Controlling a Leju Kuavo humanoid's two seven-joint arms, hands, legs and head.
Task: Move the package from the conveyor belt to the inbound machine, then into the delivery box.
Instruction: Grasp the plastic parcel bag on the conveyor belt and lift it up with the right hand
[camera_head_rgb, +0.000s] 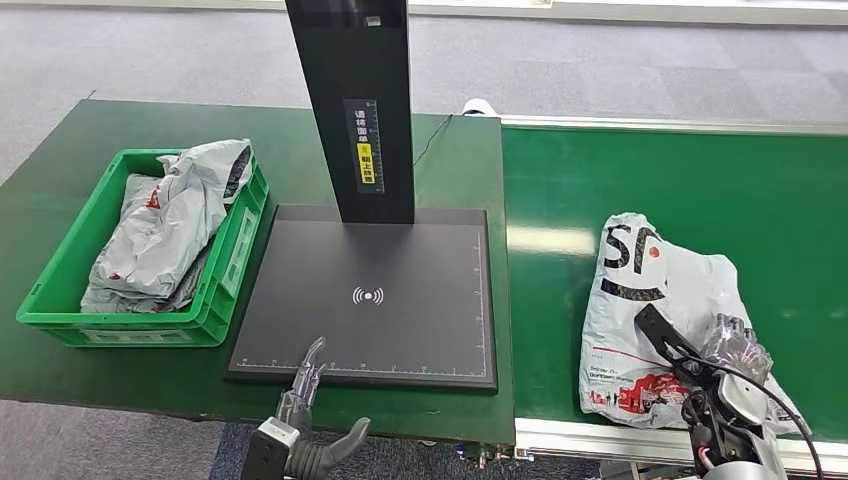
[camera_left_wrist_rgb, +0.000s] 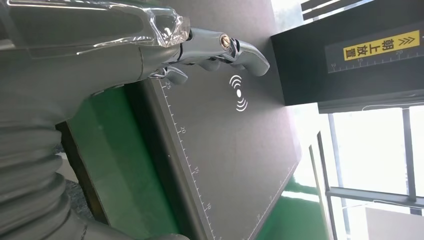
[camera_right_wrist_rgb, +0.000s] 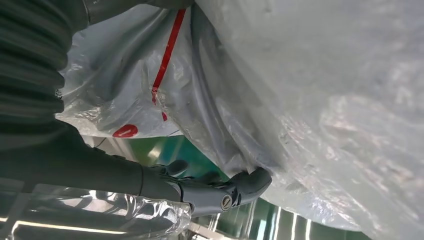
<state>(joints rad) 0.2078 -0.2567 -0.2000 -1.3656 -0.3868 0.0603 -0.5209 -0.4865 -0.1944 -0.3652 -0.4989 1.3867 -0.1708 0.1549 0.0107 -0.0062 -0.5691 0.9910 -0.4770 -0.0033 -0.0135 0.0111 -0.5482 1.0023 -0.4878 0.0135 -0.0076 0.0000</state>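
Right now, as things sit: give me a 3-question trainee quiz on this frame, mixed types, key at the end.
1. True or false: the white package already lies on the black inbound machine.
2. Multiple choice: the left hand is (A) holding a package, (B) empty with fingers extended over the machine's near edge, (C) inside the green delivery box.
3. Fill in: the right hand touches the package, which lies on the green ______.

Key: 1 false, it is on the belt to the machine's right. 2 B. 3 conveyor belt.
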